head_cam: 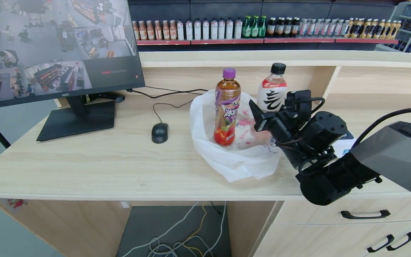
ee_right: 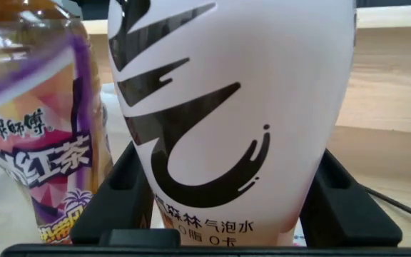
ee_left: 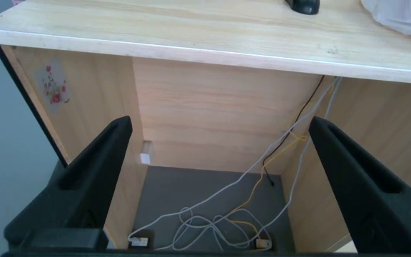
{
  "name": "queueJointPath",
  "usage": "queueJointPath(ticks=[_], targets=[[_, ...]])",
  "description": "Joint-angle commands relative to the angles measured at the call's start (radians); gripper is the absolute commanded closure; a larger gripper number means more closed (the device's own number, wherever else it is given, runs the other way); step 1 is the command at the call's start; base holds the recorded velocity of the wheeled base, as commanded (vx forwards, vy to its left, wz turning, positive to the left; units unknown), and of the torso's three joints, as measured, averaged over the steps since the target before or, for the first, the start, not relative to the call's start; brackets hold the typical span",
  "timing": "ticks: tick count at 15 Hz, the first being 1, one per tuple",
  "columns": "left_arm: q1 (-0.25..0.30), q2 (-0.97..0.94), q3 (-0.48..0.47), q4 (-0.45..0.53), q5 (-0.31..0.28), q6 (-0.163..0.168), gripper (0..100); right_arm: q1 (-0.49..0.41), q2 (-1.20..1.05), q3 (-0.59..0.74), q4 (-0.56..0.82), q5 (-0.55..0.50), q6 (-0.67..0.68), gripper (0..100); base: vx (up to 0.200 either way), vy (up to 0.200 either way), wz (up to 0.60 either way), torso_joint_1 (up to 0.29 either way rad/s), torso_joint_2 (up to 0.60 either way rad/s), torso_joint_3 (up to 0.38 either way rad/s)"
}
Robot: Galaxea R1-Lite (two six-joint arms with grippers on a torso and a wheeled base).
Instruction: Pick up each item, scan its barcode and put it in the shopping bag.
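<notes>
The upright white-labelled plastic bottle with black cap is held in the air over the shopping bag's right side, clamped in the right pincer. The white plastic shopping bag lies just below it, leftward. The left pincer hangs spread apart below the front edge.

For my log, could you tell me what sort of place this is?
Probably a shop checkout: rows of bottled drinks on red-edged shelves, a black monitor showing surveillance views, and a white plastic shopping bag.
</notes>
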Motion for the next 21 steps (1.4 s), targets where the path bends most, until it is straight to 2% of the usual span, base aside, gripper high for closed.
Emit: queueJointPath(ticks=[1,12,21], targets=[[0.000,0.000,0.000,0.000,0.001,0.000,0,0.002,0.037,-0.006,-0.002,0.000,-0.001,100,0.000,0.000,0.00,0.000,0.00,0.000],[-0.001,0.000,0.000,0.000,-0.001,0.000,0,0.008,0.055,0.032,-0.002,-0.002,0.002,100,0.000,0.000,0.00,0.000,0.00,0.000],[-0.001,0.000,0.000,0.000,0.001,0.000,0,0.008,0.064,0.012,-0.002,-0.002,-0.001,100,0.000,0.000,0.00,0.000,0.00,0.000]])
